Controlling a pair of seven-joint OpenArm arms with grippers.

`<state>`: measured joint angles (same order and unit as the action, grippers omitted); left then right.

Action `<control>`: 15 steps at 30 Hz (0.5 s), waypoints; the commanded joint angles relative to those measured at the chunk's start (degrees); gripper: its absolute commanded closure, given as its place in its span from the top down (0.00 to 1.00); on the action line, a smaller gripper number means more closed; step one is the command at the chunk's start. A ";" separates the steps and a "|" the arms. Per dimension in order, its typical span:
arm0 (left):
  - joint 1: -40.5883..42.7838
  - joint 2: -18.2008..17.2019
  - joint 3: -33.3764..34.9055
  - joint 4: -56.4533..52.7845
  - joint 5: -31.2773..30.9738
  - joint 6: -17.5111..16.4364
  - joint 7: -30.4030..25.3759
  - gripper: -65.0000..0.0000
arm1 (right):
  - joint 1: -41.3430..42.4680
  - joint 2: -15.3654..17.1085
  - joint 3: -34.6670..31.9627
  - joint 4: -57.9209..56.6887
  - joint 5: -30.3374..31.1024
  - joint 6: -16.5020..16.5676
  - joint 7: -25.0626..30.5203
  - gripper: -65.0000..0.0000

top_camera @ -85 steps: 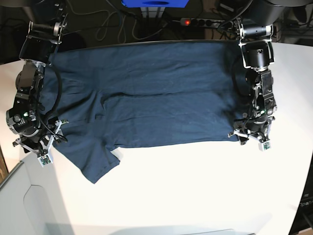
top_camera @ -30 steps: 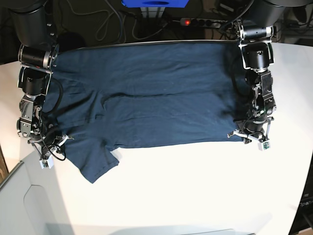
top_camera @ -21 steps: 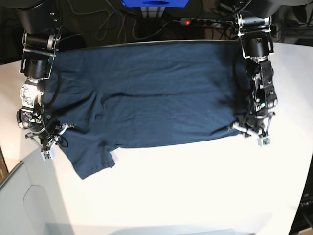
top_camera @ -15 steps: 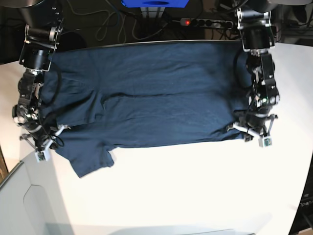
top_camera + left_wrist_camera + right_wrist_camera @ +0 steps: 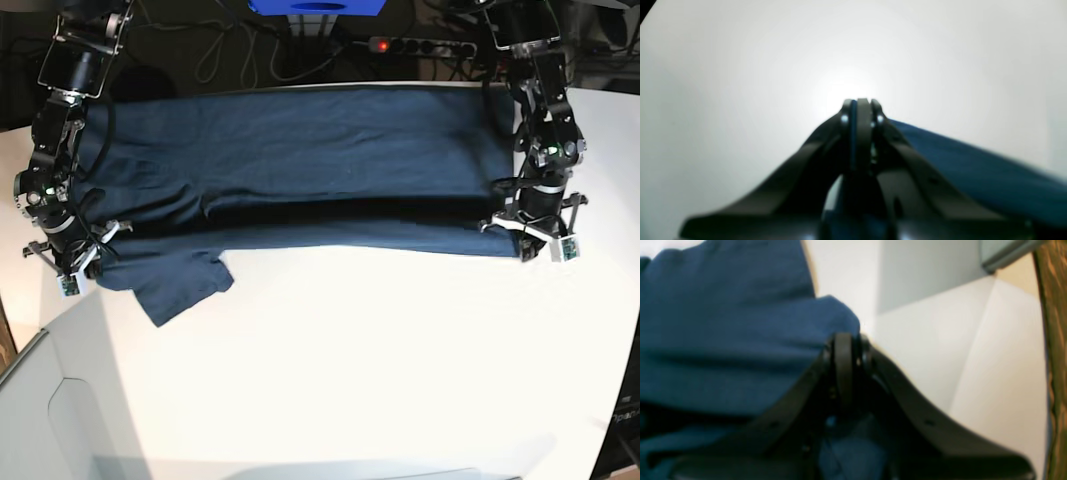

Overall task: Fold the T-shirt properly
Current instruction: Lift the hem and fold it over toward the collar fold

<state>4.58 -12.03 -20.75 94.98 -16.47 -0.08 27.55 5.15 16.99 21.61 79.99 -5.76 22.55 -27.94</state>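
Note:
The dark navy T-shirt (image 5: 300, 150) lies across the far half of the white table (image 5: 380, 360), its near edge raised off the surface with a shadow under it. My left gripper (image 5: 530, 238), at the right in the base view, is shut on the shirt's near right corner. In the left wrist view the left gripper (image 5: 858, 104) pinches a thin strip of blue cloth, and the T-shirt (image 5: 973, 173) trails off to the right. My right gripper (image 5: 72, 265) is shut on the near left corner beside the hanging sleeve (image 5: 180, 285). The right wrist view shows the right gripper (image 5: 845, 338) closed over T-shirt (image 5: 723, 340) cloth.
A power strip (image 5: 410, 45) with a red light, loose cables (image 5: 215, 50) and a blue object (image 5: 318, 6) sit behind the table's far edge. A grey ledge (image 5: 20, 365) borders the table at the near left.
Both grippers have moved toward the back of the table, carrying the shirt's near edge with them. The edge now hangs above the surface, and the left sleeve has dragged along.

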 commanded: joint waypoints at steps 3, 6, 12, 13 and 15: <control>1.53 -0.23 -0.30 3.35 -0.19 0.12 -1.57 0.00 | 0.52 1.07 0.50 1.82 0.44 -0.08 1.35 0.00; 4.08 0.47 -0.39 6.43 -0.19 0.12 -1.57 0.00 | -1.50 1.07 2.44 3.66 0.44 0.00 1.35 0.00; 8.83 1.70 -0.39 10.03 -0.19 0.12 -1.57 0.00 | -5.46 1.07 2.79 7.88 0.44 3.78 1.35 0.00; 9.62 2.05 -0.39 10.21 -0.19 0.12 -1.92 0.00 | -6.33 1.07 2.79 8.41 0.44 3.87 1.53 0.00; 10.85 2.76 -0.48 10.21 -0.19 0.12 -2.10 0.00 | -7.56 1.07 2.79 8.76 0.44 3.87 1.88 0.00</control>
<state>15.64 -8.84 -20.86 104.25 -16.53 -0.19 26.87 -3.14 17.02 23.99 87.74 -5.82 25.69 -27.35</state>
